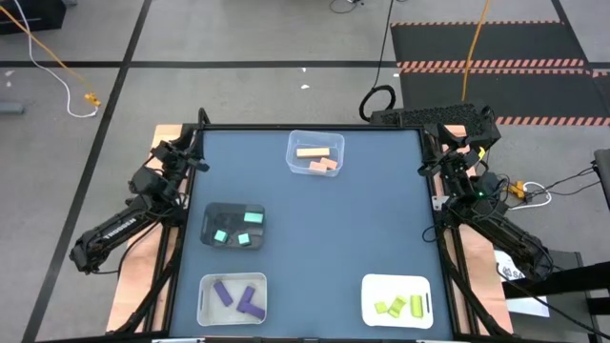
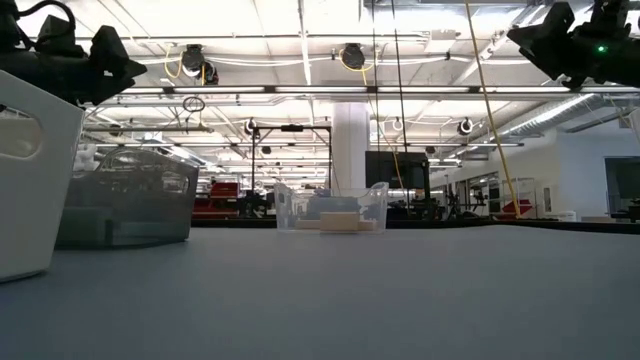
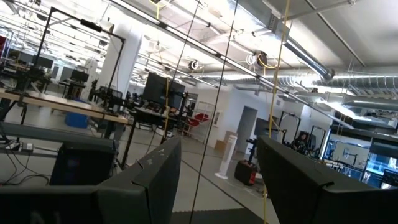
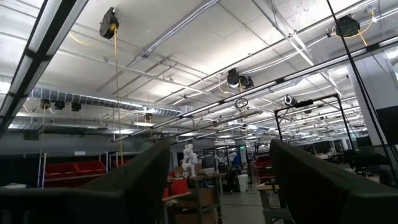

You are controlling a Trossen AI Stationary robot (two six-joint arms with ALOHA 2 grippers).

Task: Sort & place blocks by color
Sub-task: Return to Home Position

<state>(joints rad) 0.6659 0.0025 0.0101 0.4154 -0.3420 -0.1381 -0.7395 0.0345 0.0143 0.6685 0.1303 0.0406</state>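
Observation:
All blocks lie sorted inside bins. Pale orange blocks [image 1: 318,158] rest in the clear bin [image 1: 295,143] near the table's far edge, also seen in the low view as orange blocks [image 2: 340,223]. Teal blocks [image 1: 236,232] lie in the black bin [image 1: 212,217]. Purple blocks [image 1: 238,297] lie in a white bin [image 1: 204,297] at the near edge. Yellow-green blocks [image 1: 402,306] lie in the white bin [image 1: 370,286] near right. My left gripper [image 3: 217,186] is open, raised at the table's left edge. My right gripper [image 4: 219,186] is open, raised at the right edge.
The dark table top [image 1: 372,219] has bare room in its middle and right half. Both arms are folded back over the side rails. Cables [image 1: 57,67] and a striped mat [image 1: 496,57] lie on the floor beyond the table.

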